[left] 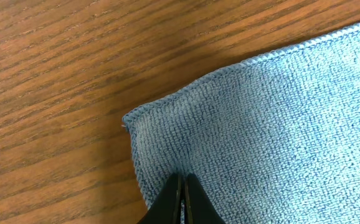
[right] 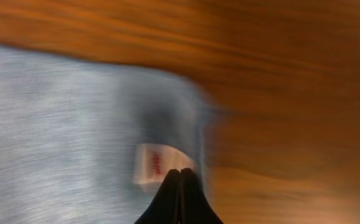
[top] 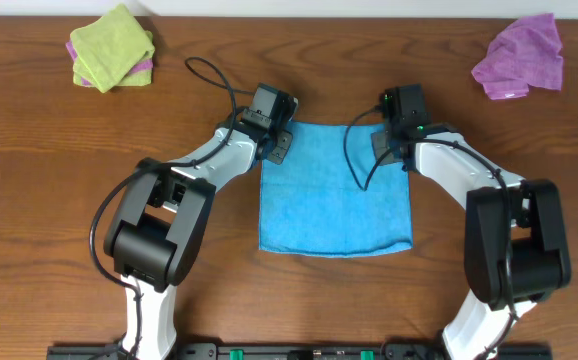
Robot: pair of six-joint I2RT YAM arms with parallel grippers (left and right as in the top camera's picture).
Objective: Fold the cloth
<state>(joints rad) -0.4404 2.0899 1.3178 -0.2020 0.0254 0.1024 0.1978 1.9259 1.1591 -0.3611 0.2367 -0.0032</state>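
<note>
A blue cloth point(top: 334, 190) lies flat on the wooden table, roughly square. My left gripper point(top: 279, 148) is at its far left corner. In the left wrist view the fingers point(left: 181, 177) are shut, their tips over the flat cloth point(left: 279, 124) just inside that corner, with no fabric bunched between them. My right gripper point(top: 389, 150) is at the far right corner. The right wrist view is motion-blurred. Its fingers point(right: 180, 171) are shut, over the cloth point(right: 61, 124) beside a white tag point(right: 158, 163) near the edge.
A folded green cloth on a pink one point(top: 112, 48) sits at the back left. A crumpled purple cloth point(top: 521, 57) sits at the back right. Black cables loop over the table point(top: 209, 75) and the blue cloth's far edge.
</note>
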